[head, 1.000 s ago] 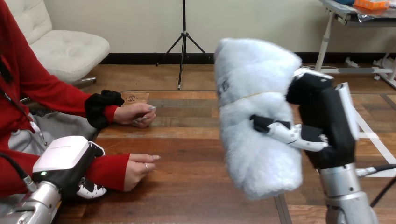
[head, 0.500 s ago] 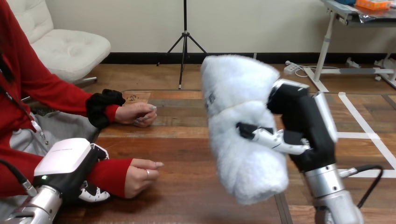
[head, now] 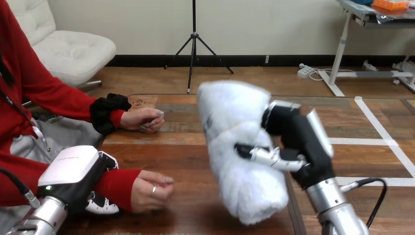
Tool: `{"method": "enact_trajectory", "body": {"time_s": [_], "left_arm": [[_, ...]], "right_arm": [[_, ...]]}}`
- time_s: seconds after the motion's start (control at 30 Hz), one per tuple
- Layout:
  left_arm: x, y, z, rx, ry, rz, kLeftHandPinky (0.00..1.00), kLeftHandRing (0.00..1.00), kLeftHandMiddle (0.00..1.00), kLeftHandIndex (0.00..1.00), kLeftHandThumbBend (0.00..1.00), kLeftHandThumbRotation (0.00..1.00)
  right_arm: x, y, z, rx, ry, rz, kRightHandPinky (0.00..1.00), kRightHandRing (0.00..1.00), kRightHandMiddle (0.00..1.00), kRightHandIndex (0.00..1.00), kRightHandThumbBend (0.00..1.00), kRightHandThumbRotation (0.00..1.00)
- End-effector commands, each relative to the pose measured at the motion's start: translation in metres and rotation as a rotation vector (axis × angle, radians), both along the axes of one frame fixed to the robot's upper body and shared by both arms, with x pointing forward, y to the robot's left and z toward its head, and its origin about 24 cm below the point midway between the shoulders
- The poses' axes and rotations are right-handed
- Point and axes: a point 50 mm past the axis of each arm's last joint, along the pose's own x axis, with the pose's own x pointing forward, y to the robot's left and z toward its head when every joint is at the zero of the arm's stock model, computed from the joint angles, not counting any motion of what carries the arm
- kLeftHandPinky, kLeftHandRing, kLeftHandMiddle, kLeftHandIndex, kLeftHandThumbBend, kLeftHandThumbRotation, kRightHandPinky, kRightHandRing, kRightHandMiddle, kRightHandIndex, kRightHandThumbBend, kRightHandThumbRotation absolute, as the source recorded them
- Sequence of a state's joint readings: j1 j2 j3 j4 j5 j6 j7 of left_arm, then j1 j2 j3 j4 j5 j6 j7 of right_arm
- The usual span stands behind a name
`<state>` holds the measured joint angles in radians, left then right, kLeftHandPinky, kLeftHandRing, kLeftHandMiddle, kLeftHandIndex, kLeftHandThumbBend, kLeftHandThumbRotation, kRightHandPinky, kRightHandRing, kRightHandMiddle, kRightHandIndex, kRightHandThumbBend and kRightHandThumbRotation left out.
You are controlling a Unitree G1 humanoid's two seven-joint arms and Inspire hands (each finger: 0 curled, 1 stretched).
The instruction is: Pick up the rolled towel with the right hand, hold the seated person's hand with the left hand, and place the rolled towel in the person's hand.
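A fluffy white rolled towel (head: 238, 152) hangs upright above the table's middle, and my right hand (head: 298, 144) is shut on it from the right, thumb across its front. At the lower left my left hand (head: 73, 176) lies over the person's red-sleeved wrist (head: 115, 186), with its fingers (head: 103, 204) curled under the sleeve. The person's near hand (head: 152, 190) rests loosely closed on the wood, just left of the towel's lower end. The person's far hand (head: 143, 119) lies on the table further back.
The wooden table (head: 195, 161) stretches across the view, with the person seated at its left side. Bare wood shows between the near hand and the towel. A black cable (head: 372, 188) loops beside my right forearm.
My right hand has carried the towel left and lower, closer to the person's near hand. My left hand and the held wrist have shifted slightly right and towards me.
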<state>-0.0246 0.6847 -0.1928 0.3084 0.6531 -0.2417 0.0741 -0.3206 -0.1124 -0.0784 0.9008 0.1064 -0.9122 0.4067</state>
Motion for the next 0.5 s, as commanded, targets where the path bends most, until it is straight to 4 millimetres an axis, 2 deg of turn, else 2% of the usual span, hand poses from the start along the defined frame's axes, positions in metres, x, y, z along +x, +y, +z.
{"method": "enact_trajectory", "body": {"time_s": [0.0, 0.47], "left_arm": [[0.016, -0.036, 0.054, -0.125, -0.232, -0.123, 0.32, 0.32, 0.36, 0.36, 0.86, 0.00], [0.009, -0.044, 0.075, -0.142, -0.280, -0.158, 0.30, 0.30, 0.35, 0.36, 0.86, 0.00]], "right_arm": [[0.033, 0.008, 0.036, -0.024, -0.140, -0.006, 0.25, 0.30, 0.40, 0.39, 0.70, 0.00], [0.043, 0.012, 0.030, -0.126, -0.071, -0.027, 0.27, 0.32, 0.42, 0.41, 0.72, 0.00]]}}
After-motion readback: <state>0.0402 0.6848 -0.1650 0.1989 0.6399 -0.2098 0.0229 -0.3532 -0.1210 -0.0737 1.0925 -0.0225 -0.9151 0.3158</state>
